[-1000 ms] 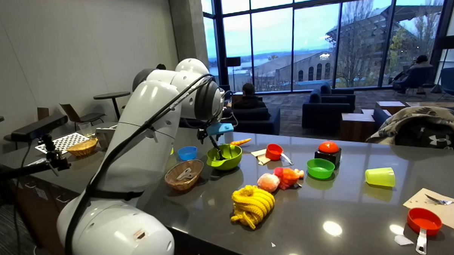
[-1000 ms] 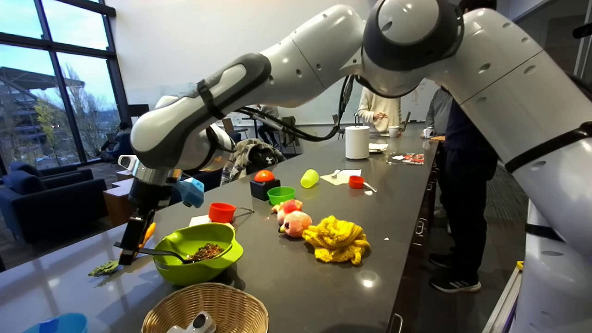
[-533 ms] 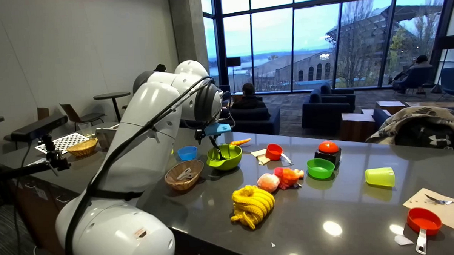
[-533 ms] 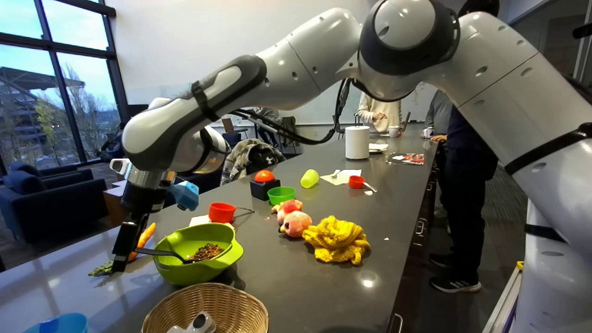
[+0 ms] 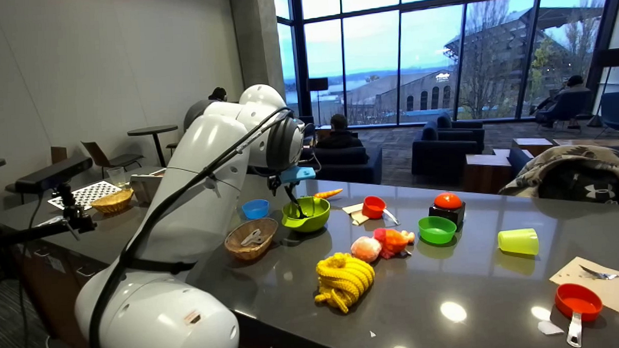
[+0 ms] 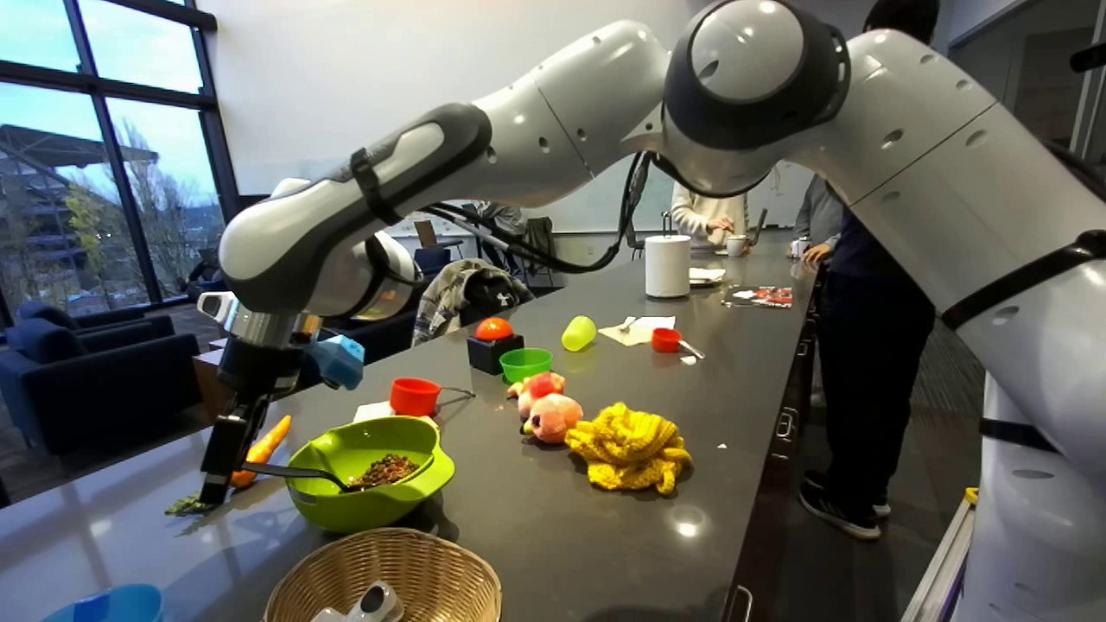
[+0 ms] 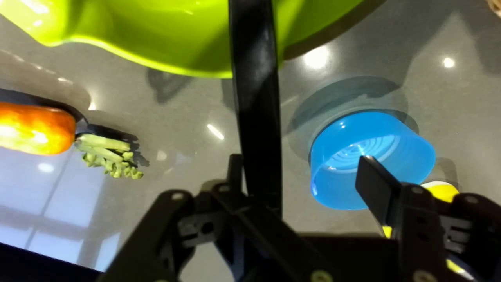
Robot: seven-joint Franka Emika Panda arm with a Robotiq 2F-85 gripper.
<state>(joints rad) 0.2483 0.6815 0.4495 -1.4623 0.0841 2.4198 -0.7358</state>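
Across the room, pale daylight is filling tall, black-framed windows (image 5: 372, 48) beyond one long edge of a glossy gray counter (image 5: 422, 304), where dark blue armchairs (image 5: 445, 156) are standing on patterned carpet (image 5: 396, 155). Bright spots of light (image 5: 453, 311) are glinting off the counter, while a round table (image 5: 152, 130) is standing near a pale wall (image 5: 105, 62).

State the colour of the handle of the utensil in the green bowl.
The utensil handle is black; it shows best in the wrist view.
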